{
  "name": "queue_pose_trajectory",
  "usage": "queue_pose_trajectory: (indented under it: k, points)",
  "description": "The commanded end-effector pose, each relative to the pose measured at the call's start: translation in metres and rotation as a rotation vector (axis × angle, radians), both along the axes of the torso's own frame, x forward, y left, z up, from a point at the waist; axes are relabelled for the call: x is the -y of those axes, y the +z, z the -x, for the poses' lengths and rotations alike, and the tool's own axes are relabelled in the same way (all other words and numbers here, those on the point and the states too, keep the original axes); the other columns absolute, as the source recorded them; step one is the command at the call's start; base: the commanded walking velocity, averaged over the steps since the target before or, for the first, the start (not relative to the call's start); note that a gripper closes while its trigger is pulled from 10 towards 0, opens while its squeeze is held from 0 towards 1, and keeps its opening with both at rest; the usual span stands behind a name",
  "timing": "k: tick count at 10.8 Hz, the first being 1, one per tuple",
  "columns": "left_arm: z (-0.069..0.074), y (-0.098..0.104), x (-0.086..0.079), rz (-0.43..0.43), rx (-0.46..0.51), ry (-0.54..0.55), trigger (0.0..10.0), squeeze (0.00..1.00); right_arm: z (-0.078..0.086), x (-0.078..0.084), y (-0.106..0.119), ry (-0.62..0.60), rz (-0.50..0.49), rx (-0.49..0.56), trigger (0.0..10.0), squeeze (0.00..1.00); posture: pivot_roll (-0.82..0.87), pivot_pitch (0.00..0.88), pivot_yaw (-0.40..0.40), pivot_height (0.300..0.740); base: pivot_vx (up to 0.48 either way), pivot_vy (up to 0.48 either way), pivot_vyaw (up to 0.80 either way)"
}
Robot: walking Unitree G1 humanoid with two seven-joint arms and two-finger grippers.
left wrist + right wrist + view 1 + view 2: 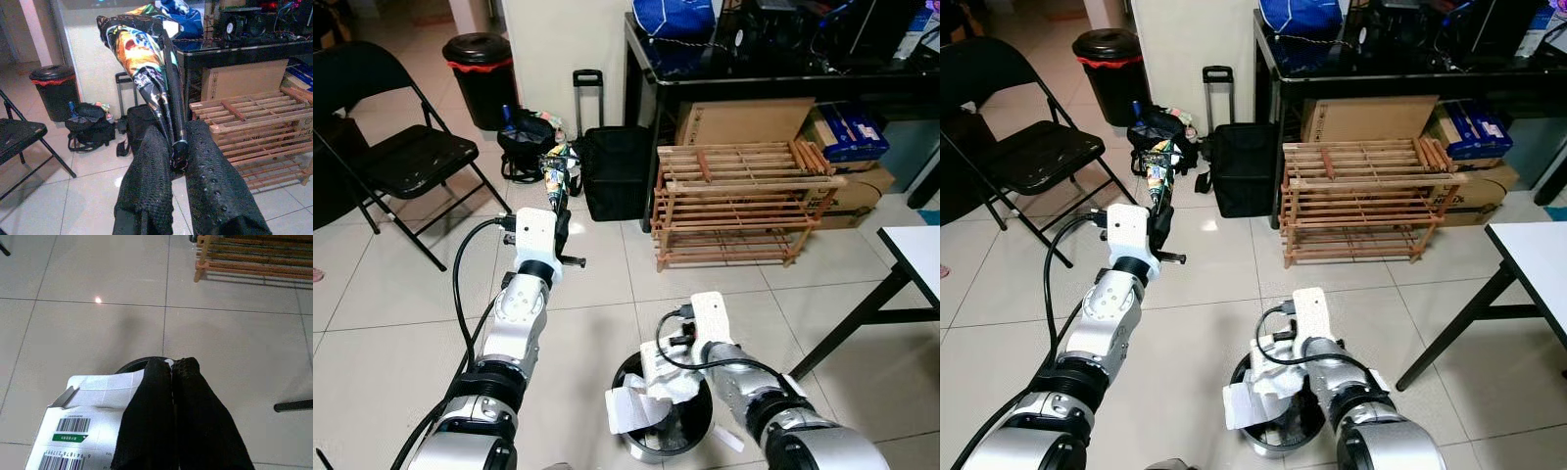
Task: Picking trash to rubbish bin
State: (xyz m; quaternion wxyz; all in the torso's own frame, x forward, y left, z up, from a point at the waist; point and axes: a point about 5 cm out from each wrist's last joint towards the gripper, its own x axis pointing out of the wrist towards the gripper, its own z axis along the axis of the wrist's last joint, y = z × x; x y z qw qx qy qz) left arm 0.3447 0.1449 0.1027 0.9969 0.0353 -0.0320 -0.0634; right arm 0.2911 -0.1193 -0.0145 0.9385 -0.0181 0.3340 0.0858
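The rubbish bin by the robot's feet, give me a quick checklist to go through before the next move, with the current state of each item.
1. Right tool closed on the white carton: ok, fingers pinch it in the right wrist view.
2. Carton above the small black bin: ok, it hangs over the bin's rim.
3. Carton fully inside the bin: not ok, it sticks out over the edge.
4. Left tool gripping the colourful snack wrapper: ok, held upright above the floor.
5. Wrapper over a bin: not ok, it is out over bare tiles.
6. Room left in the bin: cannot tell, the carton hides the inside.
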Motion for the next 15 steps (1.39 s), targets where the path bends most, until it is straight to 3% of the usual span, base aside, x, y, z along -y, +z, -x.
queue_pose_trajectory:
  k: [1, 5, 9, 10, 15]
  points:
    - [0.001, -0.001, 0.000, -0.013, -0.010, -0.011, 10.0, 0.00, 0.002, 0.008, -0.002, -0.041, 0.006, -0.017, 10.0, 0.00, 0.06, 0.000, -0.008, 0.740, 0.000, 0.000, 0.00]
    - [0.000, 0.001, 0.001, -0.014, -0.007, -0.023, 10.0, 0.00, -0.016, 0.047, 0.016, -0.237, -0.022, 0.072, 10.0, 0.00, 0.06, 0.000, 0.002, 0.740, 0.000, 0.000, 0.00]
    - [0.000, 0.001, 0.001, -0.018, -0.009, -0.029, 10.0, 0.00, -0.026, 0.053, 0.028, -0.280, -0.050, 0.122, 10.0, 0.00, 0.06, 0.000, 0.013, 0.740, 0.000, 0.000, 0.00]
    - [0.000, 0.002, 0.002, -0.019, -0.010, -0.032, 10.0, 0.00, -0.024, 0.052, 0.026, -0.281, -0.054, 0.120, 10.0, 1.00, 0.06, 0.000, 0.014, 0.740, 0.000, 0.000, 0.00]
    - [-0.001, 0.002, 0.003, -0.018, -0.011, -0.034, 10.0, 0.00, -0.024, 0.052, 0.025, -0.284, -0.073, 0.127, 10.0, 1.00, 0.06, 0.000, 0.013, 0.740, 0.000, 0.000, 0.00]
